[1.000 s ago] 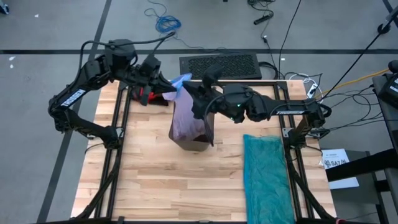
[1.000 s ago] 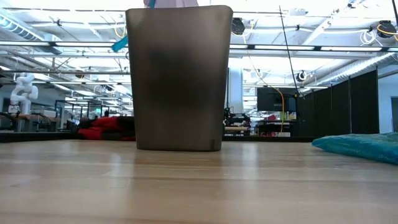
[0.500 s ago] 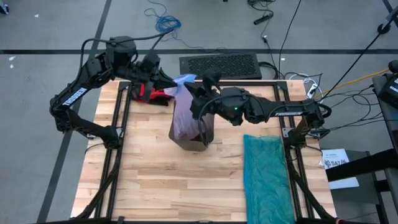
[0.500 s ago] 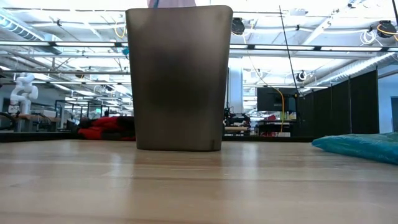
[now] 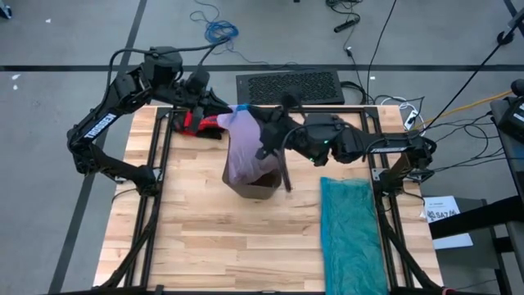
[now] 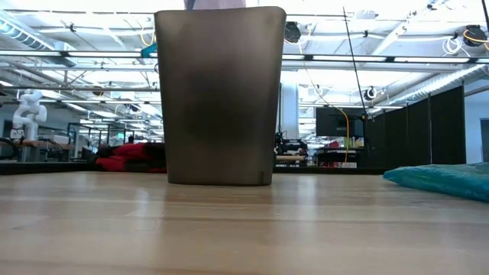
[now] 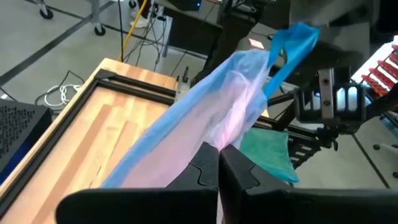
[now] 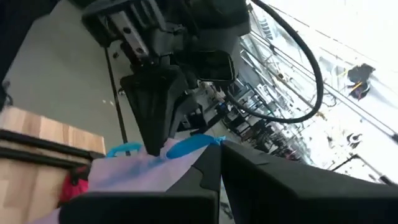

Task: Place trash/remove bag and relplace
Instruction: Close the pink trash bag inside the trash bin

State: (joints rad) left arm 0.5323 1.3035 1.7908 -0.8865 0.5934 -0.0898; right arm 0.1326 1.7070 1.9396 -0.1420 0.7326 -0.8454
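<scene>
While the bin (image 5: pixel 260 182) stays put, we see the bag (image 5: pixel 243 147) drawn higher | left gripper (image 5: pixel 223 109) — clenched on bag | right gripper (image 5: pixel 264 136) — clenched on bag, shifted

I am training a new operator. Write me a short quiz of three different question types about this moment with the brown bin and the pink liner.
1. True or false: both grippers are shut on the thin pale lilac-pink plastic bag.
2. Multiple choice: where does the teal-green plastic bag lie? A) inside the bin, B) flat on the wooden table on the right arm's side, C) on the floor.
3. Short answer: what red thing lies on the table behind the dark brown plastic bin, near the left gripper?

Key
1. True: the left gripper and the right gripper both pinch the bag's top above the bin.
2. B
3. A red glove.
</scene>
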